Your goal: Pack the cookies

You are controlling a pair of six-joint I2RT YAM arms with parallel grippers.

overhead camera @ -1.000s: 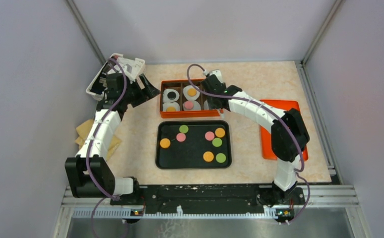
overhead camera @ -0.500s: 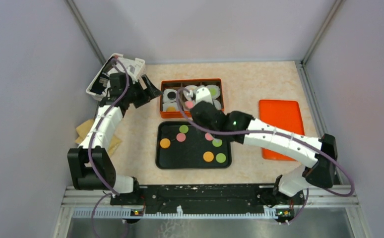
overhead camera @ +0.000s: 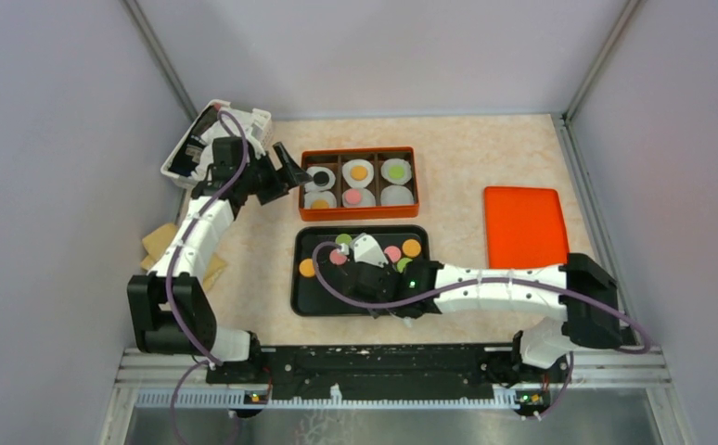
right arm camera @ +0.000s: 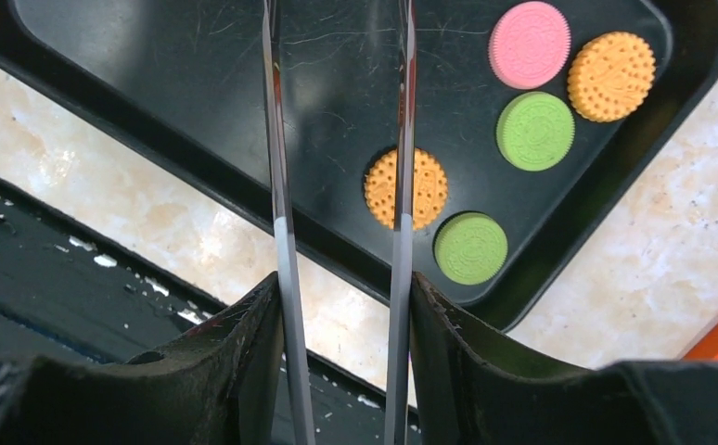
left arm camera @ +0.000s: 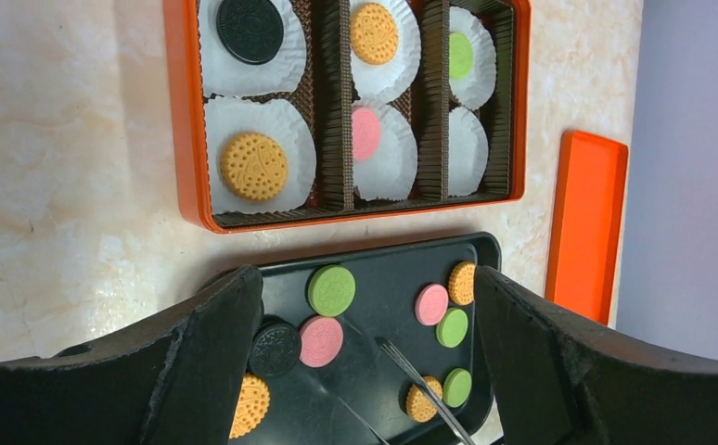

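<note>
Marble-look table (overhead camera: 485,158) | orange box (overhead camera: 359,215): five cookies (left arm camera: 374,32) | right gripper (right arm camera: 337,74) tongs parted, empty | left gripper (left arm camera: 365,371) spread.

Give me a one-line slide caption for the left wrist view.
Orange box with five cookies in white liners, one liner empty.

Table (overhead camera: 467,158): beige marbled top. Directly on it: orange compartment box (overhead camera: 359,214) near centre toward 12 o'clock; black tray (overhead camera: 304,297) just beside it at 6 o'clock; flat orange lid (overhead camera: 522,222) at 3 o'clock; white basket (overhead camera: 244,119) at 10 o'clock; tan paper pieces (overhead camera: 159,243) at 9 o'clock.
</note>
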